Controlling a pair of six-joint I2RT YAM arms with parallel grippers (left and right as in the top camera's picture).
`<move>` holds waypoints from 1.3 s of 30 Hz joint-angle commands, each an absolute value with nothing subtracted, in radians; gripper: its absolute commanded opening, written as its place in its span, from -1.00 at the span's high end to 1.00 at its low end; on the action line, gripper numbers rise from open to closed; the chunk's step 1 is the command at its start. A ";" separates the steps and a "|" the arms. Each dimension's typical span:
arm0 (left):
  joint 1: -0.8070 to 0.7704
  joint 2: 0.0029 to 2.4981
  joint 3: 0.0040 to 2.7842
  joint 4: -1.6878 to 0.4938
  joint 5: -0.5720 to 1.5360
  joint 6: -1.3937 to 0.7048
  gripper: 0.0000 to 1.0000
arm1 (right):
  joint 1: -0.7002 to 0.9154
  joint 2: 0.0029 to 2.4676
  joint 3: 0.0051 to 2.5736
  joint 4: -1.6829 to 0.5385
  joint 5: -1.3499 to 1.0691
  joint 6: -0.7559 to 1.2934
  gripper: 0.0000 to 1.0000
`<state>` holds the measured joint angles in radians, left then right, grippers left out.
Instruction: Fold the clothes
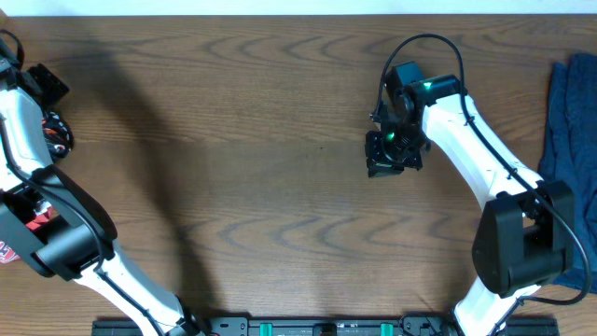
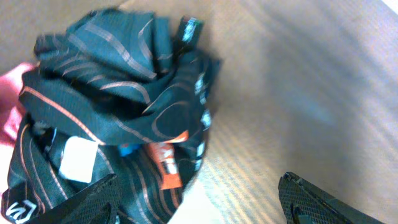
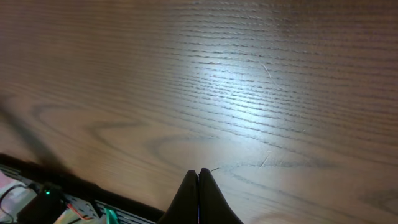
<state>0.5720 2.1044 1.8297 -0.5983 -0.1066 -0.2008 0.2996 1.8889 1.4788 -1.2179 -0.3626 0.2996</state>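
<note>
The black jersey (image 2: 112,93) lies in a crumpled heap on the bench (image 3: 249,74), far over on the left side. The left fingers (image 2: 93,199) are spread wide and hold nothing. One of them is over the edge of the heap. A bit of pink cloth (image 2: 12,99) peeks out beside it. The right fingers (image 3: 198,190) are pressed together over the wood, near the middle. A blue cloth (image 1: 569,140) lies at the far right.

- Black jersey (image 2: 118,106): white logo marks along edge, too blurred to read.
- White tag (image 2: 78,158) on it: no legible txt.
- Orange-red patch (image 2: 166,163): lettering unreadable.
</note>
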 commanded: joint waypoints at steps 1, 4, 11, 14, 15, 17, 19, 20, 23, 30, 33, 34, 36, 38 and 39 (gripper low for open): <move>0.598 2.167 1.846 -0.624 -0.171 -0.184 -0.65 | 0.303 1.934 1.477 -1.218 -0.356 0.289 0.97; 0.612 2.184 1.846 -0.629 -0.177 -0.183 -0.65 | 0.305 1.945 1.477 -1.218 -0.392 0.272 0.97; 0.644 2.193 1.846 -0.612 -0.178 -0.166 -0.65 | 0.340 1.949 1.477 -1.188 -0.393 0.273 0.97; 0.651 2.193 1.846 -0.607 -0.211 -0.148 -0.59 | 0.357 1.949 1.477 -1.165 -0.395 0.278 0.97; 0.651 2.194 1.846 -0.607 -0.224 -0.138 -0.55 | 0.364 1.949 1.477 -1.155 -0.401 0.281 0.99; 0.652 2.199 1.846 -0.608 -0.263 -0.106 -0.55 | 0.378 1.949 1.477 -1.132 -0.401 0.296 0.97; 0.652 2.206 1.846 -0.612 -0.289 -0.081 -0.56 | 0.392 1.949 1.477 -1.105 -0.401 0.303 0.97; 0.652 2.211 1.846 -0.616 -0.301 -0.079 -0.56 | 0.398 1.949 1.477 -1.094 -0.401 0.309 0.97; 0.651 2.215 1.846 -0.622 -0.295 -0.086 -0.60 | 0.409 1.949 1.477 -1.076 -0.404 0.328 0.97; 0.625 2.199 1.848 -0.635 -0.271 -0.095 -0.53 | 0.409 1.949 1.477 -1.074 -0.419 0.329 0.97; 0.601 2.179 1.848 -0.643 -0.271 -0.095 -0.47 | 0.409 1.949 1.477 -1.078 -0.419 0.329 0.98; 0.591 2.172 1.848 -0.645 -0.271 -0.094 -0.47 | 0.409 1.949 1.477 -1.081 -0.418 0.329 0.97; 0.575 2.156 1.848 -0.647 -0.271 -0.094 -0.47 | 0.408 1.949 1.477 -1.087 -0.414 0.329 0.97; 0.559 2.140 1.848 -0.646 -0.271 -0.094 -0.64 | 0.405 1.949 1.477 -1.098 -0.405 0.330 0.97; 0.553 2.134 1.848 -0.646 -0.271 -0.094 -0.66 | 0.403 1.949 1.477 -1.106 -0.392 0.330 0.96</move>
